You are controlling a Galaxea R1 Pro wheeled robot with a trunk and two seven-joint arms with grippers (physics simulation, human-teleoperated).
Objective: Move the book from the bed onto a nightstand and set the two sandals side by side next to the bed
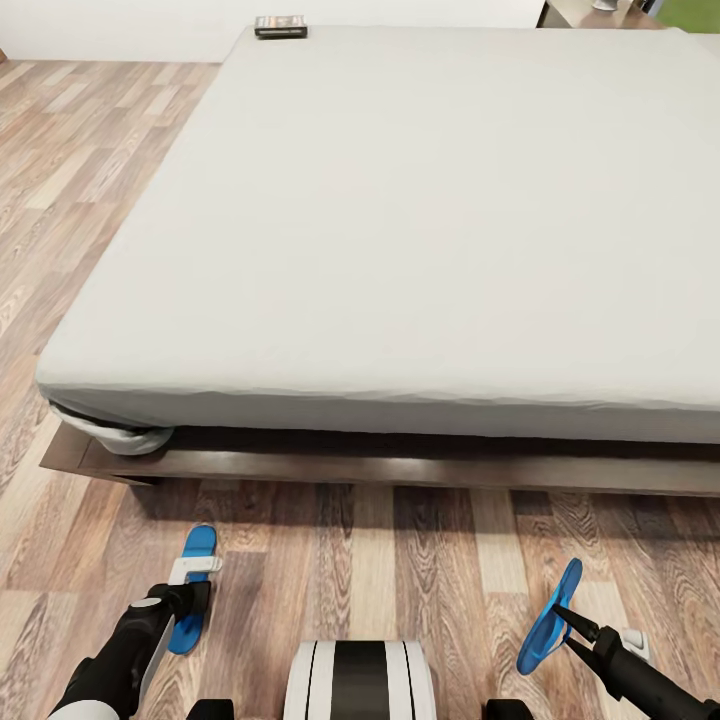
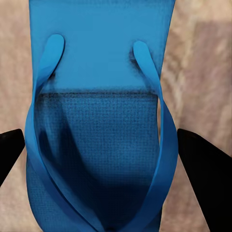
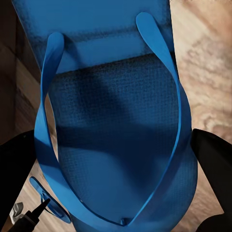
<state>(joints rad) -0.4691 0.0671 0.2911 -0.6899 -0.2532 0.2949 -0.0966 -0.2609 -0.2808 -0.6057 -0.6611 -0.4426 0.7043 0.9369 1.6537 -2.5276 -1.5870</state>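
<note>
Jaws first: both pairs look closed on a sandal, the dark fingers touching the blue edges in each wrist view.

Largest is the bed [image 1: 400,220], its pale mattress on a dark wooden frame, with plank floor [image 1: 400,560] before it. Far off at the mattress's far left corner lies the book [image 1: 280,26], small, thin and stiff-looking; I judge it light and best taken by an edge that overhangs or lifts.

Near the bed's foot, the left sandal [image 1: 192,588] is held above the floor in the left gripper [image 1: 190,600]. The right sandal [image 1: 548,620] is held tilted on edge in the right gripper [image 1: 570,625], well apart from its mate.

Both sandals seem light, flat and bendy, likely foam; the thin toe straps [image 2: 159,125] would flex, so gripping across the sole edges seems surer.
</note>
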